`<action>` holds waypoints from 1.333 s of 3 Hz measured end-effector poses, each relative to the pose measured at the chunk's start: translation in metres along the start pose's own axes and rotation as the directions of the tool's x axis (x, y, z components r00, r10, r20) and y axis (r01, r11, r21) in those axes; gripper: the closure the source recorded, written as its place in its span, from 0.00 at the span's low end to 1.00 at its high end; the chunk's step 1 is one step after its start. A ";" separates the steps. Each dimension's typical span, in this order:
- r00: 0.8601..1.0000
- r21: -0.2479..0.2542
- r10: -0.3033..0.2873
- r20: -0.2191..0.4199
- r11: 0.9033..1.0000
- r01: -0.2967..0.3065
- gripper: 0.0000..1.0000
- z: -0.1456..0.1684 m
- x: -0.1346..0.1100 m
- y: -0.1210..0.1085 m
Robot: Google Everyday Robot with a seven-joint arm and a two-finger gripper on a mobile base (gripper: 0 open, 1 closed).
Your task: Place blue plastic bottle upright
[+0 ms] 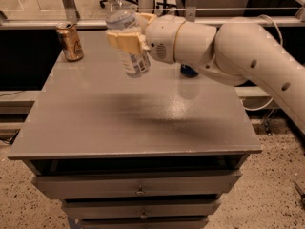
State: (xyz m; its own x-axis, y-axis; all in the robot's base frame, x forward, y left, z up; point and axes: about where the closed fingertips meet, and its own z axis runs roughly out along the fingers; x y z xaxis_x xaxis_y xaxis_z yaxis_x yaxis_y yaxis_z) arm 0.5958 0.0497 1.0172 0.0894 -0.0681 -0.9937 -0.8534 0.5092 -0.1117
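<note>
The blue plastic bottle [127, 37] is clear with a white cap and a pale blue-and-white label. It hangs in the air above the back middle of the grey table [133, 118], nearly upright, cap leaning a little left. My gripper [128, 36] is shut on the bottle's middle, its tan fingers [123, 40] wrapped around the body. The bottle's base is well above the tabletop.
A gold can [70, 41] stands upright at the table's back left corner. A dark blue can [188, 71] stands at the back right, mostly hidden behind my arm. Drawers sit under the table's front edge. A metal rail runs behind the table.
</note>
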 end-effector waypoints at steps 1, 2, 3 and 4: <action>0.998 0.012 -0.009 0.063 1.000 0.009 1.00 0.010 0.007 0.004; 0.996 0.030 0.013 0.086 0.999 -0.016 1.00 0.010 0.025 0.003; 0.993 0.030 0.037 0.113 0.999 -0.040 1.00 0.007 0.047 0.004; 0.988 0.017 0.039 0.147 0.999 -0.042 1.00 0.005 0.056 0.004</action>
State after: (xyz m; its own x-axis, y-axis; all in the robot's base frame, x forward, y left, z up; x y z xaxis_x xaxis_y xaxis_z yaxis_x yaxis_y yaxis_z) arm 0.5996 0.0522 0.9608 0.1309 0.0788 -0.9883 -0.8476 0.5260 -0.0703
